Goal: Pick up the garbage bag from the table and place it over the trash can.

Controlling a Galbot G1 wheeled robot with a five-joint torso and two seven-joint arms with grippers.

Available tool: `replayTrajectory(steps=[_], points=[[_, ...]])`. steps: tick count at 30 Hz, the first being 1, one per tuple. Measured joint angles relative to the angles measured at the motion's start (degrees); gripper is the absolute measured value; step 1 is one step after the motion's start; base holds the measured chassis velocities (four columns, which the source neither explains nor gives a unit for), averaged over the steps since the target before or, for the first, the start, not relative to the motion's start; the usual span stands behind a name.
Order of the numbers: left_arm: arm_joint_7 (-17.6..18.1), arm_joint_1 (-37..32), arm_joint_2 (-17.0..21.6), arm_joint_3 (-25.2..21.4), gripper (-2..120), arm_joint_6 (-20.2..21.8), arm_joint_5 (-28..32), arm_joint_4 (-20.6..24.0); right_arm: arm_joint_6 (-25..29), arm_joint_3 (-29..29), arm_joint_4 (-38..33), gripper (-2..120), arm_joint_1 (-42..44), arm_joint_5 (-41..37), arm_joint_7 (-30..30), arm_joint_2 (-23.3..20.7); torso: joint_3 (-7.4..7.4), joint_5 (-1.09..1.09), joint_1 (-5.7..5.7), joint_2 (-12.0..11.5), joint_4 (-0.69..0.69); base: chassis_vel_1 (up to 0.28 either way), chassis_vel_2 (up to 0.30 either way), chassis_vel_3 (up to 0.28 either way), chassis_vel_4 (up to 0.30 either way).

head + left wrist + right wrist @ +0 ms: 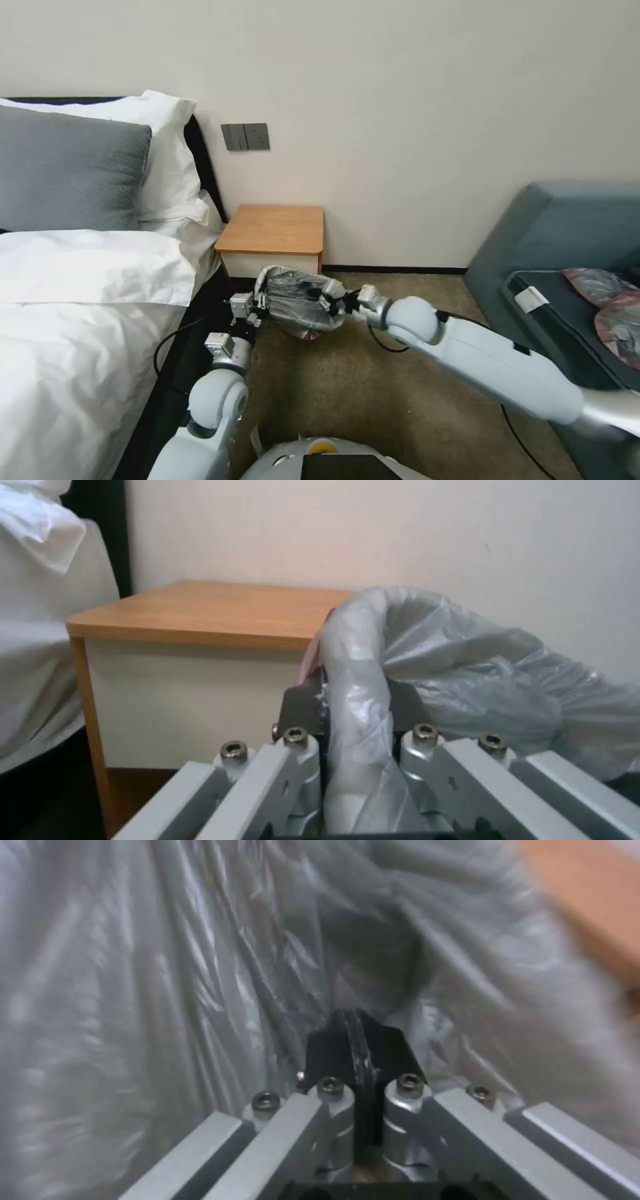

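The garbage bag (300, 301), grey shiny film with a pinkish bit hanging below, is stretched in the air between my two grippers, just in front of the table (273, 230) and above the carpet. My left gripper (261, 304) is shut on the bag's left edge; in the left wrist view a fold of the bag (467, 680) runs between the closed fingers of the left gripper (353, 700), with the table (220, 610) behind. My right gripper (331, 301) is shut on the bag's right side; the right wrist view shows the right gripper (357, 1040) pinching the film (167, 965). The trash can is hidden.
A bed (80, 313) with white bedding and pillows stands close on the left. A blue-grey sofa (567, 233) stands on the right with crumpled items on it. Brown carpet (373, 400) lies in front of me, and a black cable (167, 340) runs beside the bed.
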State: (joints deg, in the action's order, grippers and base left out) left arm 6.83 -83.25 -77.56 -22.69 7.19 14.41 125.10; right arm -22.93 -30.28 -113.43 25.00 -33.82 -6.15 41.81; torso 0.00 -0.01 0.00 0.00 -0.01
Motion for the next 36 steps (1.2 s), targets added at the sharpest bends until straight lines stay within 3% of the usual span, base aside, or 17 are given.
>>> replayTrajectory(steps=[4, 8, 11, 20, 28, 36], points=[[-0.44, 0.01, -0.01, 0.59, 9, -0.1, -0.77, -0.14, -0.85, -4.1, 3.0, 0, -3.47, 0.02, 0.11, 2.52, 0.0, 0.01, 0.0, 0.0, -0.01, 0.0, 0.0, 0.0, 0.0], [-0.71, -1.24, -0.24, 2.23, 9, 0.02, -1.68, 0.83, -1.45, -12.08, 11.04, 0, -10.92, 0.94, -0.05, 8.96, 0.0, 0.0, 0.0, 0.0, 0.06, 0.0, 0.0, 0.0, 0.0], [-0.83, -1.59, -0.28, 2.91, 9, 0.09, -2.33, 1.4, -1.41, -14.69, 14.33, 0, -12.21, 1.87, -0.3, 11.04, 0.0, 0.0, 0.0, 0.0, 0.02, 0.0, 0.0, 0.0, 0.0], [-0.93, -2.41, -0.4, 3.11, 9, 0.18, -2.82, 2.61, -0.57, -16.21, 20.81, 0, -12.0, 4.78, -1.41, 15.23, 0.0, 0.01, 0.0, 0.0, 0.03, 0.0, 0.0, 0.0, 0.0], [-0.66, -2.23, -0.95, 1.76, 9, 0.29, -2.61, 1.85, 0.07, -13.82, 15.71, 0, -10.48, 4.95, -1.73, 11.32, 0.0, 0.02, 0.0, 0.0, 0.01, 0.0, 0.0, 0.0, 0.0], [1.37, -0.87, -1.47, 0.66, 9, 2.01, 2.54, 0.2, 1.6, -2.5, 2.6, 0, 0.23, 4.98, -2.48, 1.36, 0.0, 0.02, -0.01, 0.0, 0.02, 0.0, 0.0, 0.0, 0.0]])
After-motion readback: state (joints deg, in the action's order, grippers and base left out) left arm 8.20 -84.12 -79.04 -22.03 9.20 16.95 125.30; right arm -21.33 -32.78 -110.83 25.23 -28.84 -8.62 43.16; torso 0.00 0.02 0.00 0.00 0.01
